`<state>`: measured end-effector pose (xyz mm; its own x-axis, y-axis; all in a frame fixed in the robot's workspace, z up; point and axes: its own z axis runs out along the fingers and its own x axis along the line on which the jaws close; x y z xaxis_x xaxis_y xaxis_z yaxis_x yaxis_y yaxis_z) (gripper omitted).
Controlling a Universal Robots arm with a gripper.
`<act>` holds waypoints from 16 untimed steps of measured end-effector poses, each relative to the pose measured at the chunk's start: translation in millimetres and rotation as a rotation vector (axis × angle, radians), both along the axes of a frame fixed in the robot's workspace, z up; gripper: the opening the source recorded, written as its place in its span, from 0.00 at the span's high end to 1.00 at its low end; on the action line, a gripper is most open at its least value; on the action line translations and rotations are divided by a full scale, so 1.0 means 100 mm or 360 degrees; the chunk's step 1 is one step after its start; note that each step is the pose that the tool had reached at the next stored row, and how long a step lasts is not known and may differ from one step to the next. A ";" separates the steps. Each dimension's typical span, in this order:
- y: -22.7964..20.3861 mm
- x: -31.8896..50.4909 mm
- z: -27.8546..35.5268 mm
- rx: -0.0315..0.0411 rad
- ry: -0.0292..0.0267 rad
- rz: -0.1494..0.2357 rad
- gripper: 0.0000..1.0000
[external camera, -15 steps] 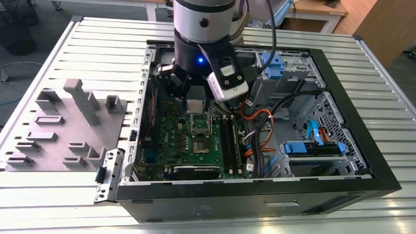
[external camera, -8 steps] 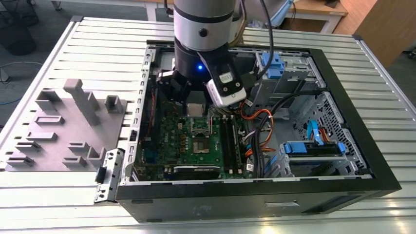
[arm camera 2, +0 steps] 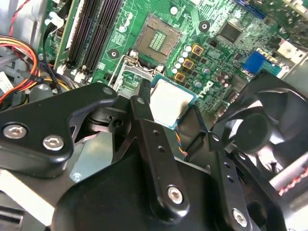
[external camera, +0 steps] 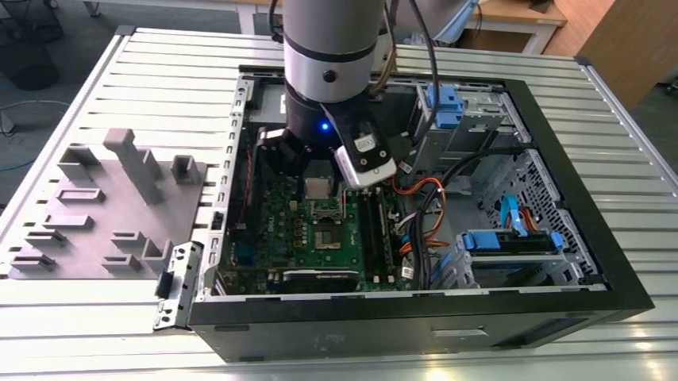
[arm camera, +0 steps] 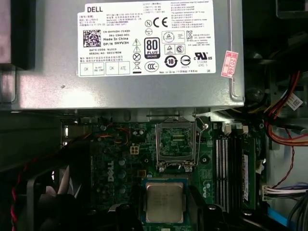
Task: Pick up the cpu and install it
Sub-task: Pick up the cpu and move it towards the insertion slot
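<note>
Since the gripper (arm camera 2: 172,109) has its fingers (arm camera 2: 143,114) clamped on the cpu (arm camera 2: 168,98), held above the motherboard (arm camera 2: 214,57) near the open socket (arm camera 2: 156,41), we should keep it level, square its edges to the frame and lower gently.

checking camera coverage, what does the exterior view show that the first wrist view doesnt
Exterior view's extras: the grey moulded tray on the slatted table beside the case, and the arm. First wrist view's extras: the white label on the big grey box. Shared: the cpu in the gripper, above the green motherboard, apart from its empty socket.
</note>
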<state>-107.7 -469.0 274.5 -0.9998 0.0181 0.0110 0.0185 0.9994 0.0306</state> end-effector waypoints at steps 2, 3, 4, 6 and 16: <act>0.000 0.000 -0.036 0.0000 0.00000 0.0000 0.53; 0.000 0.000 -0.054 0.0000 -0.00001 0.0000 0.53; -0.001 0.000 -0.072 0.0000 0.00000 0.0000 0.53; -0.003 0.000 -0.110 0.0000 -0.00001 0.0000 0.53; -0.079 0.055 -0.247 0.0000 -0.00001 -0.0001 0.53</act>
<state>-102.3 -476.9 249.7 -0.9998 0.0187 0.0109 0.0190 0.9993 0.0308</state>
